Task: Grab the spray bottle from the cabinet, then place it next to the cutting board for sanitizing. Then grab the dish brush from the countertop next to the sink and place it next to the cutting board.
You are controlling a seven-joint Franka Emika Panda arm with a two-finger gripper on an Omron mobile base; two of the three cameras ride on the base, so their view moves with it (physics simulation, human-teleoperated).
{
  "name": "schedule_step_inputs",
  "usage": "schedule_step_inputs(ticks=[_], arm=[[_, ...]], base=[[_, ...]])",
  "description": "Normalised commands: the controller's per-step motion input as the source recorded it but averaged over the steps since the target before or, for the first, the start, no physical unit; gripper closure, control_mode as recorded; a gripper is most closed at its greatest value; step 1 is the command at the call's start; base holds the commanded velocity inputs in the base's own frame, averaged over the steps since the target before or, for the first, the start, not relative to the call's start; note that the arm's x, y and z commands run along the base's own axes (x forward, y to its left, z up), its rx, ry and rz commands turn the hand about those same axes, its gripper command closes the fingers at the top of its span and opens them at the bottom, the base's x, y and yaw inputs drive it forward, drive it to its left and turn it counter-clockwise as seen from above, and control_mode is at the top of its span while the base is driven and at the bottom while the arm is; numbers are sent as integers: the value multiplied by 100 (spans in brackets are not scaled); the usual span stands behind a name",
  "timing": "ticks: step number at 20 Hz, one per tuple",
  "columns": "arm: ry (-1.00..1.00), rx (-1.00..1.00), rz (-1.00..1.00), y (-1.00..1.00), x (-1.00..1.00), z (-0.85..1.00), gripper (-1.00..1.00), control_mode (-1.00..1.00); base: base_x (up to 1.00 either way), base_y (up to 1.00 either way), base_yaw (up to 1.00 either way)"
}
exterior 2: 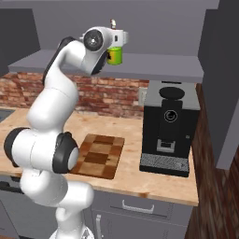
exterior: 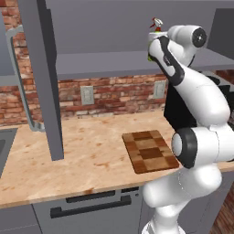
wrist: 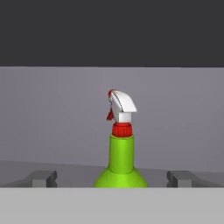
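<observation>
My pincer (wrist: 112, 178) is raised to the flat grey shelf of the grey wall cabinet (exterior 2: 154, 65), its two dark finger tips (wrist: 41, 178) spread wide apart and holding nothing. The small lime-green spray bottle with a white-and-red trigger nozzle (wrist: 120, 146) stands upright on that shelf, straight ahead of me and centred in the gap between my tips, with clear room on either side of its shoulders. In the hand view the shelf floor runs flat beneath the bottle, the plain grey back wall stands behind it, and a dark band lies above.

In the left base view the open slab door (exterior: 45, 77) juts out edge-on well to the left of my arm, with its long silver bar handle (exterior: 20, 77) on the far side. In the right base view a black coffee machine (exterior 2: 169, 128) stands on the light beige wood-grain countertop (exterior 2: 135, 172) below the shelf's right end. The checkered wooden cutting board (exterior: 150, 151) lies flat near the counter's front edge, well below the bottle.
</observation>
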Motion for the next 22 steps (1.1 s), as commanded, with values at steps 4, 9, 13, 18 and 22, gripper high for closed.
schedule_step_inputs(ticks=[4,9,13,18,22], arm=[[0,0,2,-7,36,0,-100,-100],[0,0,1,-1,43,0,-100,-100],[0,0,1,0,43,0,-100,-100],[0,0,1,0,39,0,100,-100],[0,0,0,0,44,-5,100,-100]], base=[[0,0,0],[0,0,0],[0,0,0],[0,0,0],[0,0,0]])
